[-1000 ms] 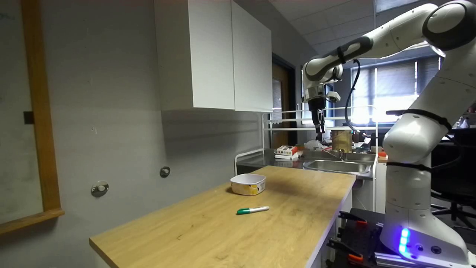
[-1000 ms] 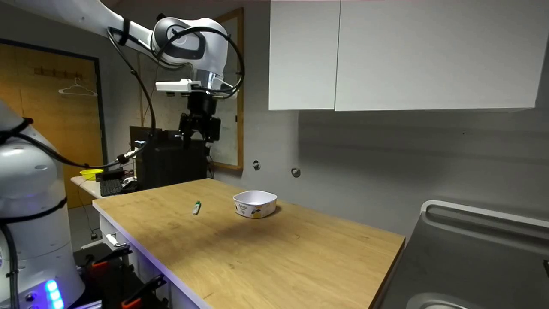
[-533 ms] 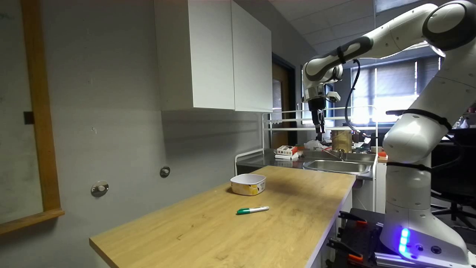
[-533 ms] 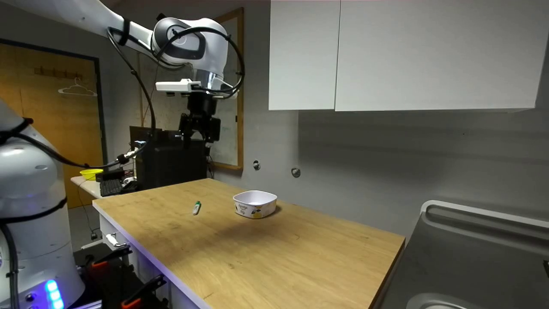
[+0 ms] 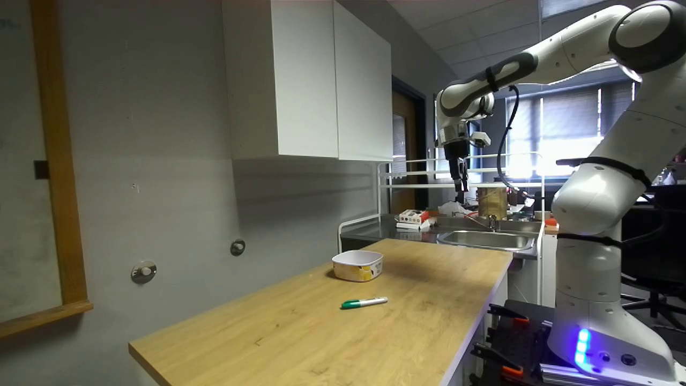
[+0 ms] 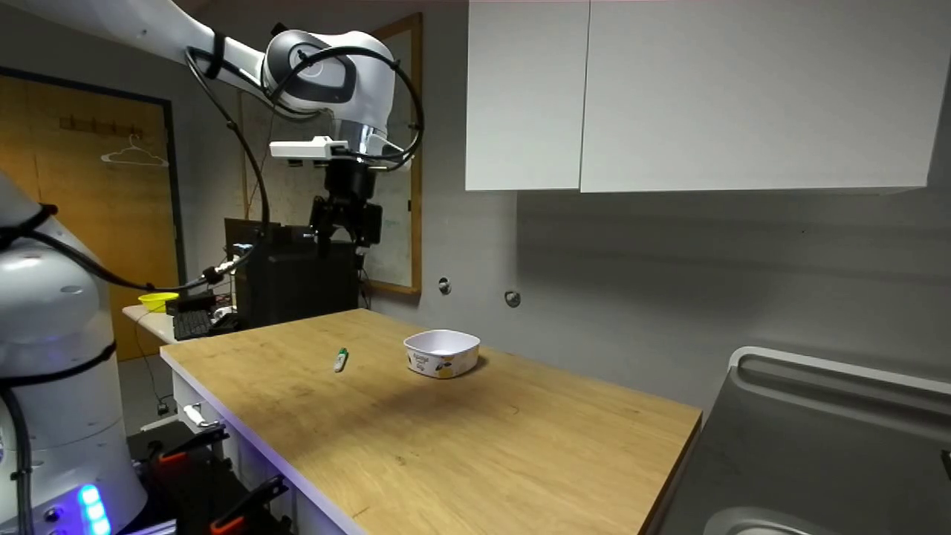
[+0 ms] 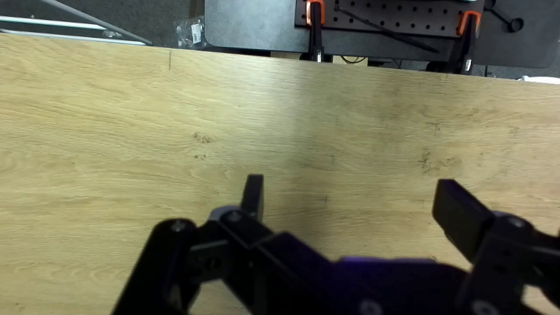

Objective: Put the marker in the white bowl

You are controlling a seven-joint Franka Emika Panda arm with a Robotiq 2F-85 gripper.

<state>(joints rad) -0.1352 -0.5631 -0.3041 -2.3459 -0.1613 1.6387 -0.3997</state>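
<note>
The marker, a thin pen with a green end and a white body, lies flat on the wooden counter in both exterior views [image 5: 364, 303] [image 6: 341, 360]. The white bowl, a low round-cornered bowl with yellow print on its sides, stands upright a short way from the marker in both exterior views [image 5: 358, 268] [image 6: 443, 357]. Its inside is only partly seen. My gripper [image 6: 344, 249] hangs pointing down, high above the counter, touching nothing. In the wrist view the fingers [image 7: 350, 179] are wide apart with only bare wood between them. Neither marker nor bowl shows there.
The wooden counter [image 5: 300, 332] runs along the wall, under a white wall cabinet [image 6: 691, 96]. A metal sink [image 5: 485, 239] with boxes [image 5: 412, 217] beside it lies past one counter end. Black clamps [image 7: 316, 33] stand at the counter's edge by the robot base.
</note>
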